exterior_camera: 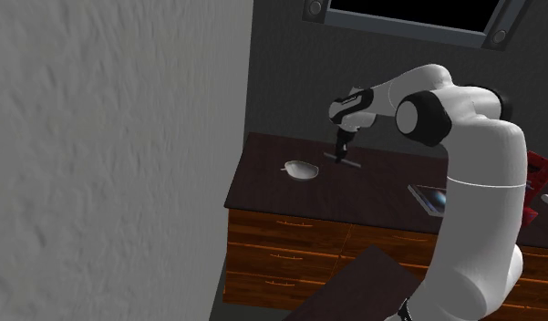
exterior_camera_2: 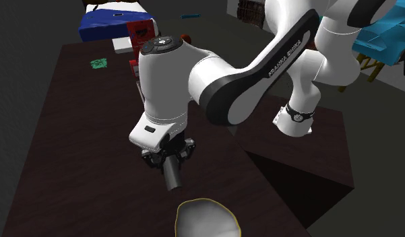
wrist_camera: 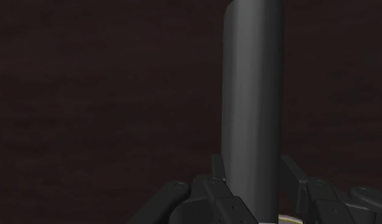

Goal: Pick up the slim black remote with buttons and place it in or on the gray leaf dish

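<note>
My hand (exterior_camera_2: 168,157) is clamped on the slim dark remote (exterior_camera_2: 172,176), so I reckon it's carry time. The gray leaf dish (exterior_camera: 301,170) sits at 8 o'clock (shoulder view). Next: swing over and let go.

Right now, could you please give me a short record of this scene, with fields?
gripper: shut on the remote
remote: dark, slim, clasped between the fingers
dish: pale, on the dresser top, close beside the gripper
dresser: dark wood top, drawers in front
book: flat on the dresser, on the far side of the gripper from the dish
task state: remote gripped, not yet in the dish
</note>
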### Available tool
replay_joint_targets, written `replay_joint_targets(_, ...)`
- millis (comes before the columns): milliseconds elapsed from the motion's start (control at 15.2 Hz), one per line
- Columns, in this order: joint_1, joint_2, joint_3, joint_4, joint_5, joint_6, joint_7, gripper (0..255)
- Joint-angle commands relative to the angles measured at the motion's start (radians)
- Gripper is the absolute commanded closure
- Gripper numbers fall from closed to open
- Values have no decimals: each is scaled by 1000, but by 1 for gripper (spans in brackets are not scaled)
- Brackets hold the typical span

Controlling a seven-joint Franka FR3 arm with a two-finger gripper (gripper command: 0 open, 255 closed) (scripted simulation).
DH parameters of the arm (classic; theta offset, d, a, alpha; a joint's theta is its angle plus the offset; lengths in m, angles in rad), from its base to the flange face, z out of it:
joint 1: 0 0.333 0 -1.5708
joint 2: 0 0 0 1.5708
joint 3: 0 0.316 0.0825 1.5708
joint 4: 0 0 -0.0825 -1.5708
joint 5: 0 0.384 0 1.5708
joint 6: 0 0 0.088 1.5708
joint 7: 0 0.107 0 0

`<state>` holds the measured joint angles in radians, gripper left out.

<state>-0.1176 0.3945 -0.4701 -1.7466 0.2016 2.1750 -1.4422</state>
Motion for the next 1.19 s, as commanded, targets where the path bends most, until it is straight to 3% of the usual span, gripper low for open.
replay_joint_targets(0,1,-9,-3,16,-6,-24,4,255)
replay_joint_targets(132,2,-16,-5,25,-11,-39,6,255)
replay_joint_targets(660,119,11,38,58,-31,-41,179,255)
replay_joint_targets(1122,205,78,77,154,-35,-71,318,255)
